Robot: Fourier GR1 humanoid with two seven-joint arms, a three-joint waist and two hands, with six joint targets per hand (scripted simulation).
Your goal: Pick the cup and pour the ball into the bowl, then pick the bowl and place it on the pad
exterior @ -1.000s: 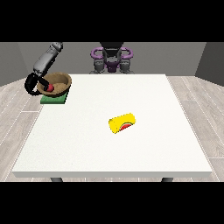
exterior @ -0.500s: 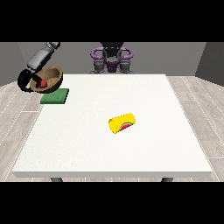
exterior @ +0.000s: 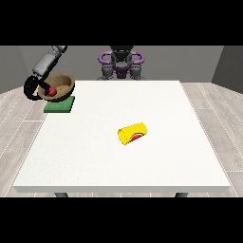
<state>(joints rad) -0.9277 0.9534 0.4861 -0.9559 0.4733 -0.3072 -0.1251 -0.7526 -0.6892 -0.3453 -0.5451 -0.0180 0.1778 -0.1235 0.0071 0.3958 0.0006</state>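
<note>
White table [exterior: 95,161], wooden floor [exterior: 19,118]

Ball [exterior: 52,90] in bowl [exterior: 64,84] above pad [exterior: 60,105] at table's [exterior: 118,161] far-left corner, cup [exterior: 132,133] on its side mid-table

Lighting was pretty even from my end, bright and flat, seemed to come from above. The table [exterior: 142,161] looked nearly pure white but I saw no real glare on it. I saw no clear shadow under the cup [exterior: 133,134] or under the table's near edge. The bowl [exterior: 60,87] was shaded inside. I noticed no blur and no bending at the edges.
</note>
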